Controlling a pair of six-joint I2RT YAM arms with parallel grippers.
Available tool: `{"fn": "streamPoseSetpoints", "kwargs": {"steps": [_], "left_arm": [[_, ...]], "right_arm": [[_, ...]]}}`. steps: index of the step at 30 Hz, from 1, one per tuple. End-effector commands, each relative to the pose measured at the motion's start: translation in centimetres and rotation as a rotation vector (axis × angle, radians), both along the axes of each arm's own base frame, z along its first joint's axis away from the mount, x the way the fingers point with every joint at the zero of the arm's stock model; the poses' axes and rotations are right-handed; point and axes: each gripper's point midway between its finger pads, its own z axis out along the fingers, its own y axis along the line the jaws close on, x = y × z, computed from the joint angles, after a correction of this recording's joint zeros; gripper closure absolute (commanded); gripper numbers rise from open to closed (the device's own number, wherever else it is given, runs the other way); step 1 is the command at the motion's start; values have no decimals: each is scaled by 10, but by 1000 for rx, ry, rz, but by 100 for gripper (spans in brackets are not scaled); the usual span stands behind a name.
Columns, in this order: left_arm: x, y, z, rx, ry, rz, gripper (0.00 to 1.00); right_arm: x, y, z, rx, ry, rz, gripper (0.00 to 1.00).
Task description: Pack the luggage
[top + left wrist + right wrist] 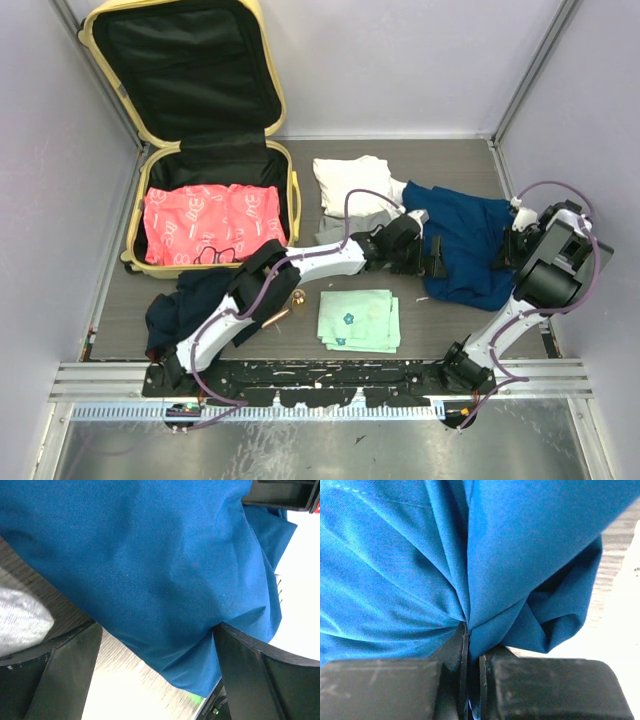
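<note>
On the wooden table (450, 165) lie the luggage (190, 70), white shirt (352, 182), blue garment (470, 245), green cloth (360, 320), navy garment (185, 310).

A: What fills the field?
B: Blue cloth (150, 565), hanging between the wide-spread fingers (65, 675) of the left gripper (157, 630).
A: And below?
B: Grey fabric (20, 620) at left; wood-grain table (120, 665).

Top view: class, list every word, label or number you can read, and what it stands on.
No text is readable.
Pink garment in the luggage: white print, perhaps lettering, too blurred to read.
Green cloth: small blue mark, too small to tell.
</note>
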Motion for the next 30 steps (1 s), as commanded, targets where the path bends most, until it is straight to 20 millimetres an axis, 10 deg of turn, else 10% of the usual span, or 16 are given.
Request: {"fn": "streamPoseSetpoints", "kwargs": {"steps": [1, 12, 22, 30], "left_arm": [[13, -25, 24, -89, -47, 38, 11], [26, -47, 86, -158, -267, -23, 100], [53, -24, 172, -136, -591, -120, 100], [78, 33, 228, -124, -668, -159, 100]], "right_arm": [[-47, -6, -15, -52, 147, 41, 99], [-43, -3, 35, -46, 32, -9, 99], [-3, 18, 120, 30, -227, -107, 99], [40, 82, 192, 64, -425, -35, 99]]}}
